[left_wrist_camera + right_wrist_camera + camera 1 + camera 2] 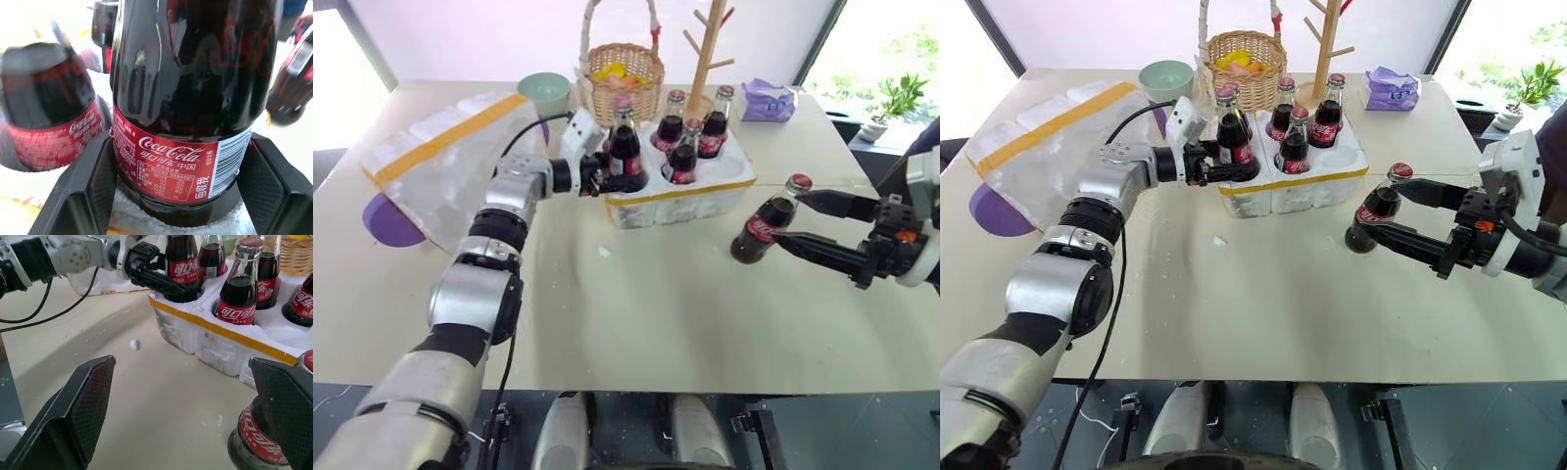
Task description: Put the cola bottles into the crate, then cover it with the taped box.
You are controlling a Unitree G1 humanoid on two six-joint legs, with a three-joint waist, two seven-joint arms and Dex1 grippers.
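On the counter (pixel 636 323) the box (pixel 440 162) lies at our left, the crate (pixel 680 191) in the middle with five bottles upright in its holes. Our left hand (pixel 612 176) reaches level to the near-left bottle (pixel 625 147), fingers flanking it, slightly parted. The sixth bottle (pixel 766 223) stands beyond one of our right hand's (pixel 788 223) wide-open fingers, right of the crate.

Beige table (pixel 636 313) with crate (pixel 680 196), taped box (pixel 445 162), basket (pixel 624 78), crumbs.

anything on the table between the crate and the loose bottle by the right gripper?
Bare tabletop between crate and bottle, a few white crumbs; clearest in right wrist view.
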